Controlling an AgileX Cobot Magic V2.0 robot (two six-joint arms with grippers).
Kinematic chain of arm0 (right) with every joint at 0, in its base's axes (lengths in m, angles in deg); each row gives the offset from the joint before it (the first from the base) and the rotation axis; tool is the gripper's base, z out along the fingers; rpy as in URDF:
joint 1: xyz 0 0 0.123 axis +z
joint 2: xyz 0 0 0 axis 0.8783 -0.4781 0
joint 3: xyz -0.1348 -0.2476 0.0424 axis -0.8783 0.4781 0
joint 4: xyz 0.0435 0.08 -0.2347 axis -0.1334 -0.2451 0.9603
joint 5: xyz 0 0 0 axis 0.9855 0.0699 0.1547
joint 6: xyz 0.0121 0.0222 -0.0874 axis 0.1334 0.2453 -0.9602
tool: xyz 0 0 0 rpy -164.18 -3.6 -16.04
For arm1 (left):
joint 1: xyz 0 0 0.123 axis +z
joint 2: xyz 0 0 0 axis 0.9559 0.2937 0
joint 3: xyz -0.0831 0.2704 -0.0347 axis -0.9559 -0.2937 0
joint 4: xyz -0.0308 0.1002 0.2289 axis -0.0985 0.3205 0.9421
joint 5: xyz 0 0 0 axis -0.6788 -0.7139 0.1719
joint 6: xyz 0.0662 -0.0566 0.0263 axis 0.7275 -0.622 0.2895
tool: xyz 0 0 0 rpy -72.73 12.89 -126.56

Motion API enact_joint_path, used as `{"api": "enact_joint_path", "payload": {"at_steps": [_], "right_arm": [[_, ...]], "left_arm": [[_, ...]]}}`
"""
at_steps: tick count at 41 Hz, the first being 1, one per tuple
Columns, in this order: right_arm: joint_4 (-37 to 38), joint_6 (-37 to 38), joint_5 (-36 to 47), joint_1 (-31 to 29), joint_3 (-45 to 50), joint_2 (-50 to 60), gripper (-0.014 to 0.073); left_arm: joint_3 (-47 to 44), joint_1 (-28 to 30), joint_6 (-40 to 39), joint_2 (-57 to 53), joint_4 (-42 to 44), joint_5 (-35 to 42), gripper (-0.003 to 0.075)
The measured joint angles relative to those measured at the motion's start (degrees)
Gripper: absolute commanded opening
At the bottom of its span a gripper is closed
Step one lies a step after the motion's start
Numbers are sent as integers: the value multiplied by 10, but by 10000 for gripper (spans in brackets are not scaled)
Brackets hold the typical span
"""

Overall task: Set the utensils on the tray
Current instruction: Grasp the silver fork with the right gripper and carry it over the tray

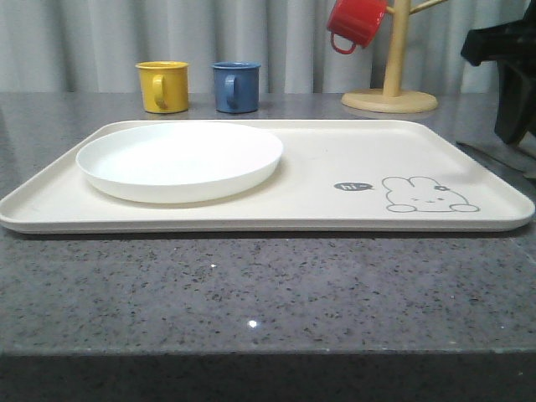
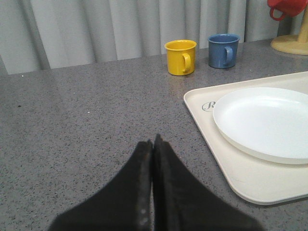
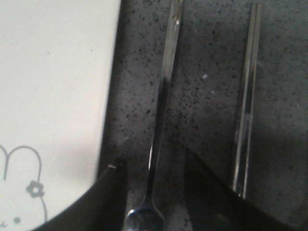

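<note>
The cream tray lies on the grey counter with a round white plate on its left half and the rabbit drawing at its right. In the right wrist view a silver spoon lies on the counter beside the tray's edge, and the chopsticks lie parallel further out. My right gripper is open, its fingers on either side of the spoon's neck, apart from it. My left gripper is shut and empty over bare counter, left of the tray and plate.
A yellow mug and a blue mug stand behind the tray. A red mug hangs on a wooden mug tree at the back right. My right arm hangs dark at the right edge.
</note>
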Motion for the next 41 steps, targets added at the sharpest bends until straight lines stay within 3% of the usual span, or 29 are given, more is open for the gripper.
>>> {"api": "enact_joint_path", "payload": {"at_steps": [14, 18, 24, 26, 41], "right_arm": [[-2, 0, 23, 0, -6, -61, 277], [-3, 0, 23, 0, -6, -61, 183], [-3, 0, 23, 0, -7, -61, -42], [-3, 1, 16, 0, -11, -62, -74], [0, 42, -97, 8, -95, -39, -45]], "left_arm": [[0, 0, -1, 0, 0, 0, -18], [0, 0, -1, 0, 0, 0, -18], [0, 0, -1, 0, 0, 0, -18], [0, 0, -1, 0, 0, 0, -18], [0, 0, -1, 0, 0, 0, -18]]}}
